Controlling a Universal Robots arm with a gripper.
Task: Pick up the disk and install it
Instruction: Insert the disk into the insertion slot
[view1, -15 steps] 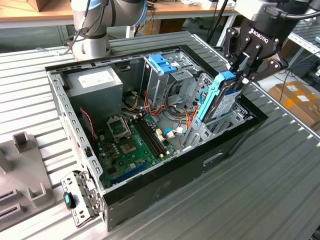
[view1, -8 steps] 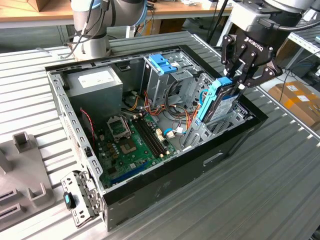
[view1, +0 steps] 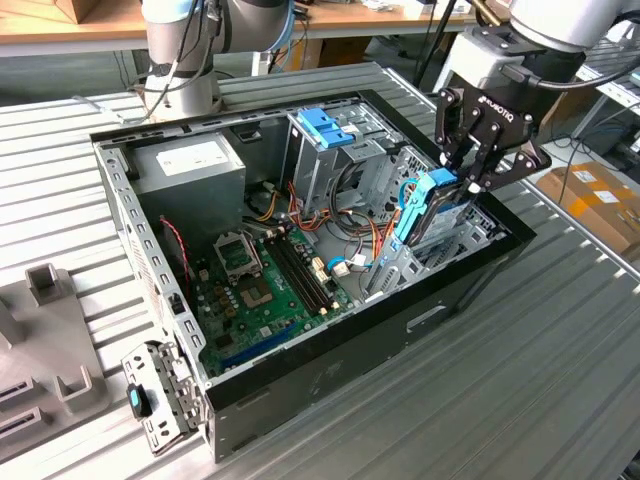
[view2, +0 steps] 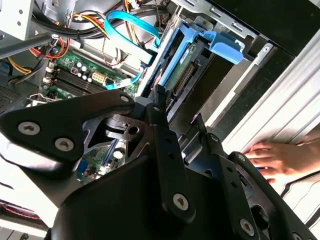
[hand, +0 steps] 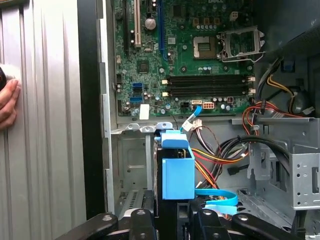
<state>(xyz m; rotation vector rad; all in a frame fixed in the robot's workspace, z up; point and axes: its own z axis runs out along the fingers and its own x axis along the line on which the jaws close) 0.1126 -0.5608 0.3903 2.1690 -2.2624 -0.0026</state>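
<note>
Disk (view1: 432, 212) stood on edge in my pincer (view1: 472, 180), tilted, with its lower part down among the metal guides of the bay. That bay sat at the corner of the open computer case (view1: 300, 365) toward the exterior view's right. My fingers (view2: 162, 131) were drawn in against its two flat faces near the upper end, so I had hold of it and of nothing else. Its blue end tab (view2: 225, 45) stuck out clear of my grip.

A thin blue cable (view2: 127, 20) curved just beside the carrier, and a bundle of red and orange wires (hand: 210, 165) lay near the bay. The motherboard (hand: 200, 65) lay flat on the case floor beyond. The tall cage (view1: 325, 128) with the blue top stood apart, nearer the middle. A person's hand (view2: 272, 157) rested on the ribbed worktop (view1: 520, 390), just outside the case wall.

I judged the step to be the seating: the disk was in the bay's mouth but not home. To do it well, the tilt had to come out first, so that the carrier rails lay square to the guides. The push then had to run along the bay rather than across it, or the carrier could jam. The blue cable and the wires needed to stay out from under the carrier, and the tab free to catch. With the hand so near, a slow and even pace seemed wise.
</note>
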